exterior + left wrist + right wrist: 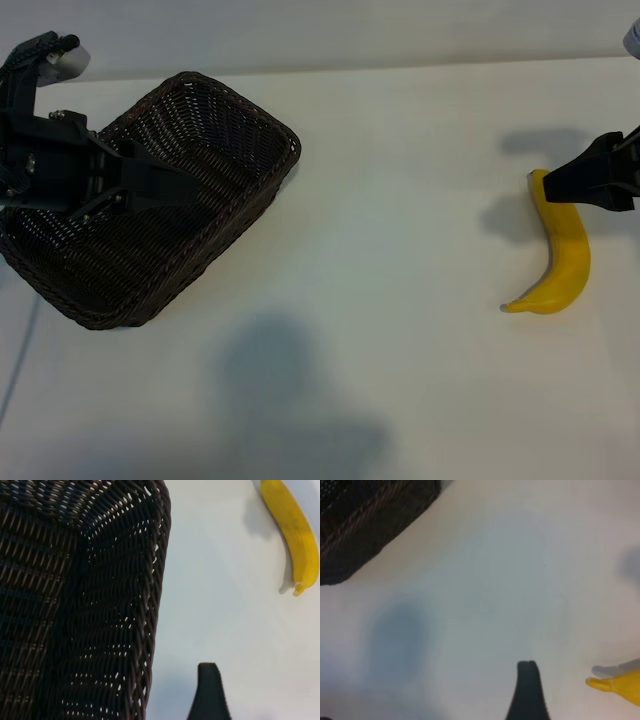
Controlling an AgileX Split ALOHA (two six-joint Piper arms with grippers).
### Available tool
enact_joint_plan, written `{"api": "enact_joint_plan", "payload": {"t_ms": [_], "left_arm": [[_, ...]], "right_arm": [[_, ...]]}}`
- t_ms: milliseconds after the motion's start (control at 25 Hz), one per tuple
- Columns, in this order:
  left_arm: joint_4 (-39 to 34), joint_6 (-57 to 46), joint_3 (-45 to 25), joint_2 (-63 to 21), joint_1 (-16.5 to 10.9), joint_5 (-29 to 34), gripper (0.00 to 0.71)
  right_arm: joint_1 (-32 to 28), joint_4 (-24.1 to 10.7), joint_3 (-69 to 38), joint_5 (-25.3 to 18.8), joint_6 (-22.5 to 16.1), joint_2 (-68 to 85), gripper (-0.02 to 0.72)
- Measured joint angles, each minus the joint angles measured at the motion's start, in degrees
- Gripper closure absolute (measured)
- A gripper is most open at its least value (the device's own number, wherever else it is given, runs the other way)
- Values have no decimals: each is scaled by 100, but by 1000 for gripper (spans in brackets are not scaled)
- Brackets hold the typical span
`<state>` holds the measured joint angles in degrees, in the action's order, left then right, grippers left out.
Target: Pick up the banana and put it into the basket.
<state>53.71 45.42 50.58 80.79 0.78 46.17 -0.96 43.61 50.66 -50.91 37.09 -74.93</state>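
Table: white, flat surface carrying the basket and the banana; soft shadows fall across its near part.
Basket: dark brown woven wicker, rectangular with rounded corners and a braided rim, set at an angle on the table. It lies directly beneath the left gripper and well apart from the right gripper. In the left wrist view its inner wall and rim fill about the left half of the field.
Left gripper: positioned over the basket interior, pointing obliquely downward toward the table centre. Fingers stand apart, nothing between them. One dark fingertip shows in the left wrist view, over bare table just outside the basket rim.
Right gripper: enters from the right edge of the exterior view, its tip over the upper end of the banana. Fingers are spread and no object is clamped; whether the tip touches the banana cannot be confirmed from this angle. One dark fingertip shows in the right wrist view.
Banana: single, curved, bright yellow, lying on the table under and just beside the right gripper, far from the left gripper and outside the basket. Its narrow tip appears beside the right fingertip.
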Motion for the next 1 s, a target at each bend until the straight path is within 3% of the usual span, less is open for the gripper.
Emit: {"api": "enact_joint_plan", "payload": {"t_ms": [1000], "left_arm": [[0, 12, 0, 0, 0, -113, 148]], "right_arm": [[0, 4, 0, 4, 0, 0, 156]]}}
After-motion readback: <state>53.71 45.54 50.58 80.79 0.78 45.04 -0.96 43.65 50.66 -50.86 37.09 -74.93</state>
